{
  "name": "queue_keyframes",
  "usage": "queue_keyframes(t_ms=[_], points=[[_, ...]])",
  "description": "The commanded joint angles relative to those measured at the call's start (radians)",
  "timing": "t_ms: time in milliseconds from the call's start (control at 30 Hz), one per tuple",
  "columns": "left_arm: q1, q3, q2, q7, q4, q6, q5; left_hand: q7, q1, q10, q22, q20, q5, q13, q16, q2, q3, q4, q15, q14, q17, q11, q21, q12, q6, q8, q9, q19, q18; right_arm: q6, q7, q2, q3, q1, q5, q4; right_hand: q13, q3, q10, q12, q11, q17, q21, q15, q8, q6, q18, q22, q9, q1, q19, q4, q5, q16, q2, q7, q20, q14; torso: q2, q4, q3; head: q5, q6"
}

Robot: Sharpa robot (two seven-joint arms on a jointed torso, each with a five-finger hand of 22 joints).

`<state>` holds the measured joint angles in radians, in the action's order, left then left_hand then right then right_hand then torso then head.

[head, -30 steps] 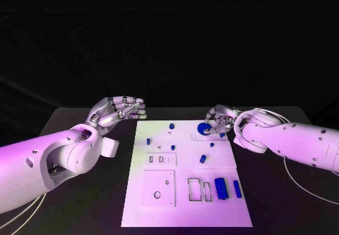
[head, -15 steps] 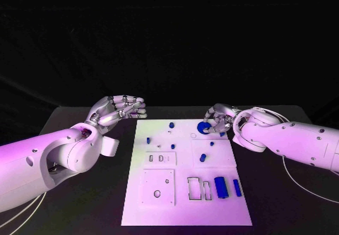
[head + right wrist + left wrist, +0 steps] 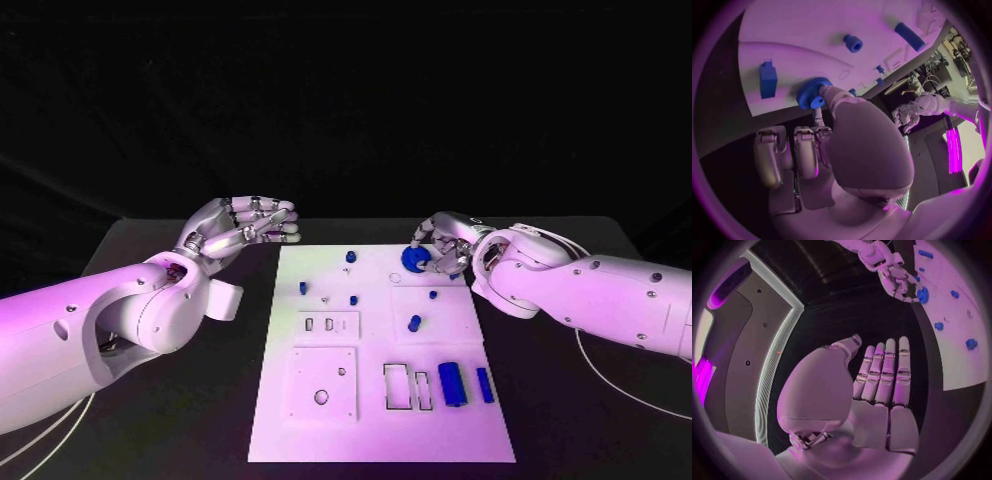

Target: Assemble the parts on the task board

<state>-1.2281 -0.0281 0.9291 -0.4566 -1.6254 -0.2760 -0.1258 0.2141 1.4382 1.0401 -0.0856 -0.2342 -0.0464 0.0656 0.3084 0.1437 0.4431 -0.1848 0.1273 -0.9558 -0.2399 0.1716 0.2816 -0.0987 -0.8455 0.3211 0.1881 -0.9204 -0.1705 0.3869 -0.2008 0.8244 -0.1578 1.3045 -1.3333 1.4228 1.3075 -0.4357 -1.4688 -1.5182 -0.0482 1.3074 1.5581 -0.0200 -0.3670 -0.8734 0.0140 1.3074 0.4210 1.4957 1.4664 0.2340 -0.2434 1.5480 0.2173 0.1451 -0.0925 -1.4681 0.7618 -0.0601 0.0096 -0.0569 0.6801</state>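
Your right hand (image 3: 444, 243) pinches the round blue toothed gear (image 3: 415, 260) at the far right corner of the white rectangular task board (image 3: 378, 420); over the last second the gear has crept slightly toward the board's far edge, so you're probably only just starting to move it. Your left hand (image 3: 245, 222) stays off the board's far left corner, fingers held out straight, holding nothing. Other small blue parts (image 3: 451, 383) lie on the board. Beneath it sits the black table (image 3: 173, 420), with darkness beyond.
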Motion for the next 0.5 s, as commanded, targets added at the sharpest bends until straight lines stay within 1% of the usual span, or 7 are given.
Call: queue_keyframes(t_ms=[33,200,333,400,500], points=[[-0.001,0.001,-0.002,-0.003,0.0,0.022,0.002,0.013,-0.002,0.007,0.001,-0.005,-0.003,0.0,-0.004,0.002,0.006,-0.001,0.006,0.0,-0.001,0.002,-0.004,0.004,0.003,-0.006,-0.001,-0.003,-0.013,0.071,0.011,0.004,0.001,0.002,-0.074,0.028,0.211,-0.009,-0.064,-0.004,0.008,0.201,0.004,-0.006,0.002,-0.068,-0.011,0.253,0.011,-0.026,0.096,-0.001,0.002,0.005,-0.005,-0.024,0.009,-0.09,-0.001,0.0019,-0.0001,0.003,-0.003],[-0.001,0.001,-0.004,-0.002,0.001,0.024,0.002,0.013,-0.002,0.006,0.002,-0.006,-0.003,0.0,-0.004,0.002,0.006,-0.001,0.006,0.0,-0.002,0.003,-0.004,0.005,0.003,-0.007,-0.001,-0.003,-0.013,0.097,-0.015,0.002,0.001,0.01,-0.154,0.078,0.211,-0.018,-0.064,-0.004,0.008,0.202,0.006,-0.006,0.006,-0.07,-0.012,0.256,0.012,-0.044,0.098,-0.003,0.003,0.005,0.005,-0.024,0.009,-0.09,-0.001,0.0029,-0.0011,0.005,-0.007],[-0.001,0.001,-0.006,-0.002,0.002,0.026,0.002,0.013,-0.002,0.006,0.002,-0.006,-0.003,0.0,-0.004,0.002,0.006,-0.001,0.006,0.0,-0.002,0.003,-0.004,0.005,0.003,-0.007,-0.001,-0.003,-0.013,0.105,-0.05,-0.018,0.001,0.014,-0.249,0.119,0.211,-0.02,-0.064,-0.004,0.008,0.203,0.009,-0.006,0.007,-0.071,-0.013,0.259,0.012,-0.051,0.101,-0.004,0.003,0.006,0.01,-0.024,0.009,-0.09,0.0,0.0022,-0.0002,0.005,-0.008],[-0.001,0.001,-0.007,-0.002,0.002,0.027,0.002,0.013,-0.003,0.006,0.002,-0.006,-0.003,-0.001,-0.006,0.003,0.006,-0.001,0.007,0.001,-0.002,0.003,-0.005,0.007,0.004,-0.007,-0.001,-0.002,-0.012,0.104,-0.068,-0.033,0.001,0.015,-0.288,0.13,0.211,-0.022,-0.064,-0.004,0.008,0.203,0.011,-0.007,0.009,-0.072,-0.013,0.262,0.013,-0.058,0.103,-0.004,0.003,0.006,0.015,-0.024,0.009,-0.09,0.0,0.0,0.0001,0.004,-0.009],[-0.001,0.001,-0.008,-0.001,0.003,0.028,0.002,0.013,-0.003,0.006,0.002,-0.006,-0.003,-0.001,-0.006,0.003,0.006,-0.001,0.007,0.001,-0.002,0.003,-0.005,0.007,0.004,-0.007,-0.001,-0.002,-0.012,0.099,-0.093,-0.064,0.001,0.015,-0.334,0.134,0.21,-0.023,-0.064,-0.003,0.008,0.202,0.012,-0.007,0.01,-0.071,-0.014,0.263,0.013,-0.061,0.104,-0.005,0.003,0.005,0.017,-0.024,0.009,-0.09,0.0,-0.0015,-0.0012,0.005,-0.01]])
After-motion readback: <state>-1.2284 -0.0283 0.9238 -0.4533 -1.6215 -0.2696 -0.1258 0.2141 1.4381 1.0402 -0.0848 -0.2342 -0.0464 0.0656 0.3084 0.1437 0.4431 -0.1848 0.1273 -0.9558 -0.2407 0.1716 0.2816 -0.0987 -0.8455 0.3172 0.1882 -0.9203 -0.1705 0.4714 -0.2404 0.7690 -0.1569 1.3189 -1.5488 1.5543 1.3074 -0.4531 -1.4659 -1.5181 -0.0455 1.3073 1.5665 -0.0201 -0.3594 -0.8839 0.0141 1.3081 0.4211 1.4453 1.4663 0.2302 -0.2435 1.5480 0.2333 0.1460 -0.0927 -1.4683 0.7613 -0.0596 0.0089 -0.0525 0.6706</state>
